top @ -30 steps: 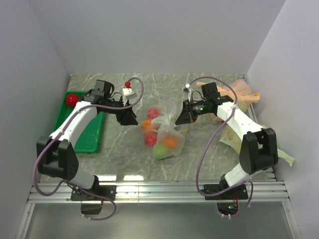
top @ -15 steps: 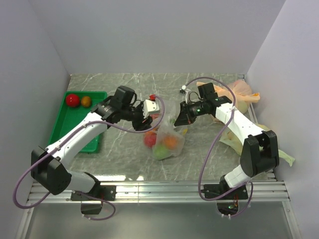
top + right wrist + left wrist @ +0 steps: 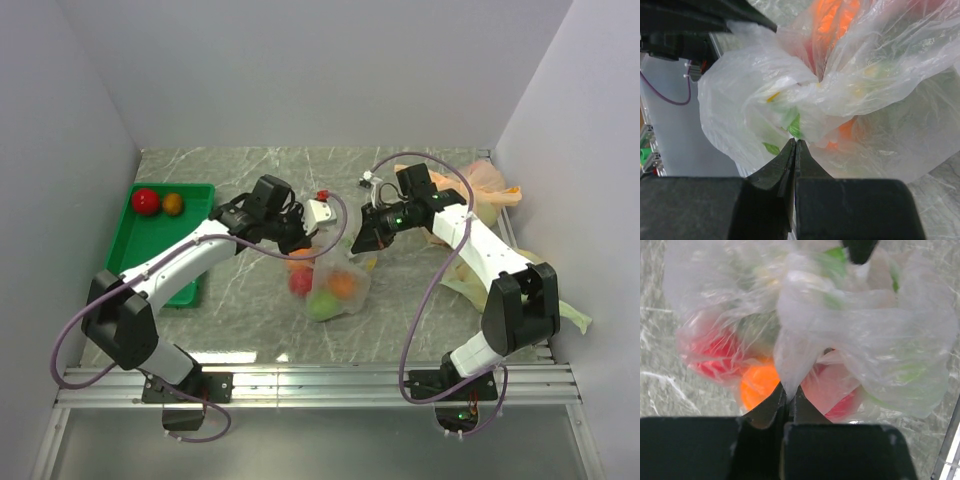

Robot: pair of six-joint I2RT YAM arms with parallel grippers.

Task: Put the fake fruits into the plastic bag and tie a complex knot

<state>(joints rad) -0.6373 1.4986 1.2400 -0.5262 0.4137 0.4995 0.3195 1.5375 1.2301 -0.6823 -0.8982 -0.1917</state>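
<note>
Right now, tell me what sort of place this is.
Probably a robot test booth: plain white walls box in a marble-look table, and two arms stand bolted to an aluminium rail.

The clear, crinkly plastic bag [image 3: 340,265] lies on the desk [image 3: 250,300], top bunched upward, holding red, orange and green fake fruits [image 3: 322,302]. A red ball [image 3: 146,200] and an orange ball [image 3: 173,203] sit far left.

Left hand [image 3: 788,392]; right hand [image 3: 795,146]; both closed
</note>
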